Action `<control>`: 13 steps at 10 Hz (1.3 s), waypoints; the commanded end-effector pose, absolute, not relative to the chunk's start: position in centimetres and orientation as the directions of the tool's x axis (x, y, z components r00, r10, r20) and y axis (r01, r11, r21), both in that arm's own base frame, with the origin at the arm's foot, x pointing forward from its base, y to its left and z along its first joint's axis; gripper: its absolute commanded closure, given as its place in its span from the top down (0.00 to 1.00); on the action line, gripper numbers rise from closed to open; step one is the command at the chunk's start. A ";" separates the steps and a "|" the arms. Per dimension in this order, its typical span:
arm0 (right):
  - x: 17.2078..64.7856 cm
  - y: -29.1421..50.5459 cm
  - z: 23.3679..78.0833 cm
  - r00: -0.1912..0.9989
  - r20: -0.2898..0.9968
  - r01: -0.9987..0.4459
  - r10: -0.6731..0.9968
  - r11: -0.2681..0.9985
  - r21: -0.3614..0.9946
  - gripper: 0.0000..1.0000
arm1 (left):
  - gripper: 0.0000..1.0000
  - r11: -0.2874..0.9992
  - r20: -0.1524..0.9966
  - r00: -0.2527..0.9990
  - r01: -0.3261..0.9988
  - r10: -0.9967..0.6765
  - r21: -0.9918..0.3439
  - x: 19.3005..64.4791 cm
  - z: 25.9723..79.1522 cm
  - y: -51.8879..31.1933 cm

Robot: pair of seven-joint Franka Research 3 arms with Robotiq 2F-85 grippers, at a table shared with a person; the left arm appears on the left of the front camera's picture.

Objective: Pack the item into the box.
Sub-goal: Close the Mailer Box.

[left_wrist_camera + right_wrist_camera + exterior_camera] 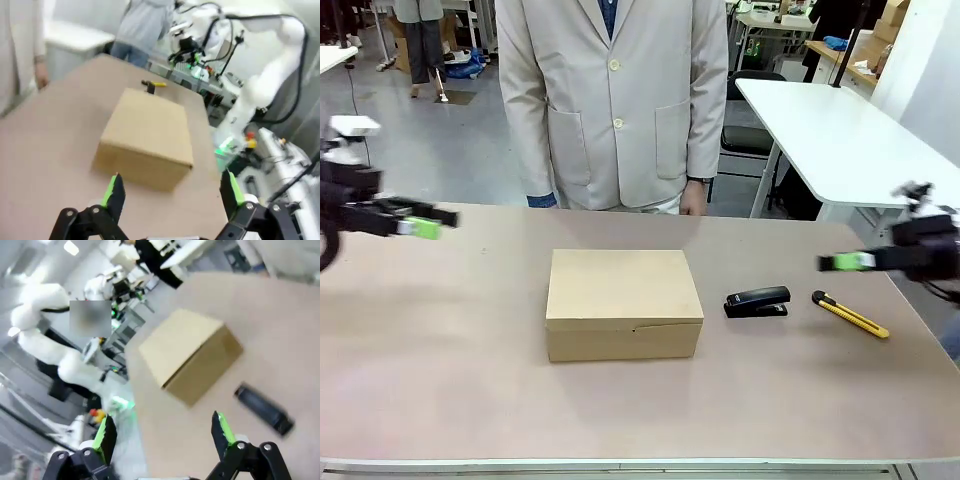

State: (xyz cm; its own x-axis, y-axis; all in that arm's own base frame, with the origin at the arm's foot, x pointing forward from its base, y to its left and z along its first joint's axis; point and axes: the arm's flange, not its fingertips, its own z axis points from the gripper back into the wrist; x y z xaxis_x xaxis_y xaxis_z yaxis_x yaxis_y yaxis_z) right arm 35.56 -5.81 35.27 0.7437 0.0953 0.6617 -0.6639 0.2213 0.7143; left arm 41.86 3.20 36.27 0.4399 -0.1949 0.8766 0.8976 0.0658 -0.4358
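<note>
The box [623, 302] is a brown cardboard one with its lid shut, standing in the middle of the table; it also lies ahead in the left wrist view [146, 136] and in the right wrist view [187, 354]. The item is out of view. My left gripper [428, 224] hovers open above the table's far left, well clear of the box, and its green-padded fingers [113, 191] stand wide apart with nothing between them. Over the right side, my right gripper [842, 262] is open and empty too, its fingers [220, 429] spread.
A black stapler [757, 301] lies right of the box, and a yellow utility knife [850, 314] lies further right. A person in a light jacket [612, 100] stands at the far edge. A white table [840, 135] stands behind on the right.
</note>
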 end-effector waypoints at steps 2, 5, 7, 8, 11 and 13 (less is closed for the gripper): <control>33.7 -14.2 35.8 0.851 0.518 -0.481 -0.091 0.261 0.837 1.00 | 1.00 0.165 0.618 0.786 0.613 -0.022 -0.773 43.3 35.1 11.7; 32.0 -15.4 35.0 0.849 0.522 -0.485 -0.075 0.277 0.829 1.00 | 1.00 0.193 0.623 0.781 0.620 -0.053 -0.761 41.9 33.4 13.7; 32.0 -15.4 35.0 0.849 0.522 -0.485 -0.075 0.277 0.829 1.00 | 1.00 0.193 0.623 0.781 0.620 -0.053 -0.761 41.9 33.4 13.7; 32.0 -15.4 35.0 0.849 0.522 -0.485 -0.075 0.277 0.829 1.00 | 1.00 0.193 0.623 0.781 0.620 -0.053 -0.761 41.9 33.4 13.7; 32.0 -15.4 35.0 0.849 0.522 -0.485 -0.075 0.277 0.829 1.00 | 1.00 0.193 0.623 0.781 0.620 -0.053 -0.761 41.9 33.4 13.7; 32.0 -15.4 35.0 0.849 0.522 -0.485 -0.075 0.277 0.829 1.00 | 1.00 0.193 0.623 0.781 0.620 -0.053 -0.761 41.9 33.4 13.7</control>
State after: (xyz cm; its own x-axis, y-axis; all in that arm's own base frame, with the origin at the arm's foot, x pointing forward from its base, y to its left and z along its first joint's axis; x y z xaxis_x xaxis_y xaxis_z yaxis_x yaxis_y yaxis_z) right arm 32.35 -15.68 34.88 0.8525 -0.0897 0.5149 -0.4748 0.2792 0.8347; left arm 42.56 13.86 33.34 0.7919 -0.0449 0.6089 0.6051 0.1910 -0.7729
